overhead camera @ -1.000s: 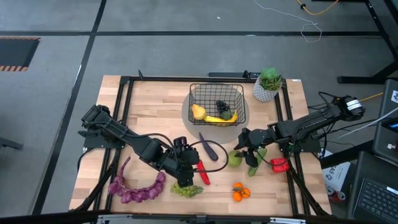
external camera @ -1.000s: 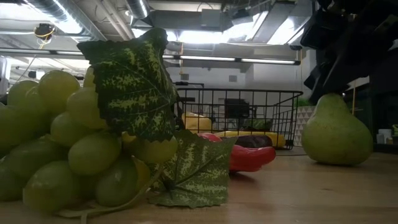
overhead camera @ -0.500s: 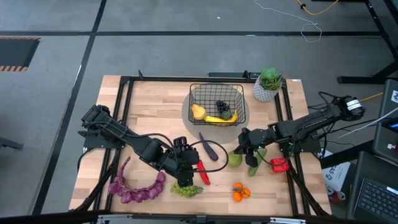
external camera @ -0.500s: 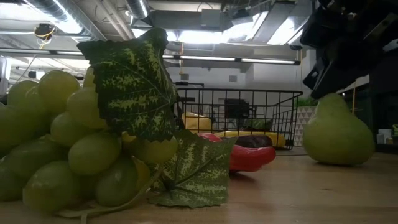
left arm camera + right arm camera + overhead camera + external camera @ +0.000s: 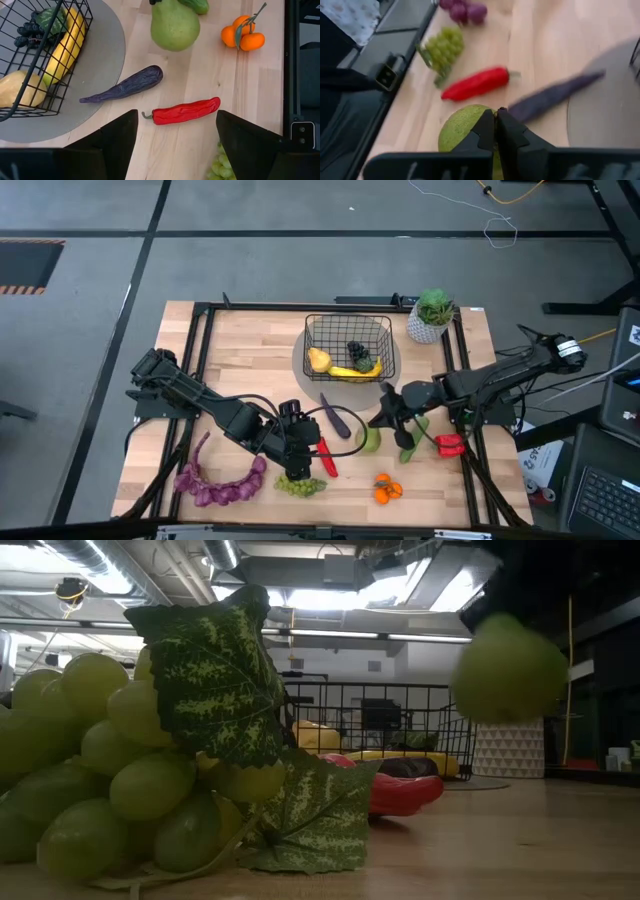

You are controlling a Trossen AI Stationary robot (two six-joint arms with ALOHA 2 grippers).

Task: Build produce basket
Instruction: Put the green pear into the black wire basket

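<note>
We start with the counter [image 5: 250, 350], a pale wooden top with a grey round mat [image 5: 303, 366] near its far edge and the black wire basket [image 5: 347, 330] standing on it. Inside already lie a banana [image 5: 355, 371], a yellowish fruit [image 5: 318, 360] and a dark grape bunch [image 5: 356, 351].

Of the loose produce, the purple onion string and green grapes [image 5: 300, 485] are near the front edge; they look soft and floppy, so we would take them by the stem end. The eggplant [image 5: 340, 420] and red chili [image 5: 325, 457] are slim, smooth and probably light, best pinched across the middle. The oranges [image 5: 387, 490] sit in a small cluster at the front right.

The green pear [image 5: 369, 439] hangs clear of the counter in the low view, between the eggplant and the cucumber [image 5: 410, 442]. The right tool [image 5: 496, 131] is pinched tight at the pear's top, seemingly on the stem, though blur hides the exact contact. Such a narrow hold lets a round, slick fruit swing, so we would carry it gently.

The left tool [image 5: 175, 142] stands wide and empty above the chili.
</note>
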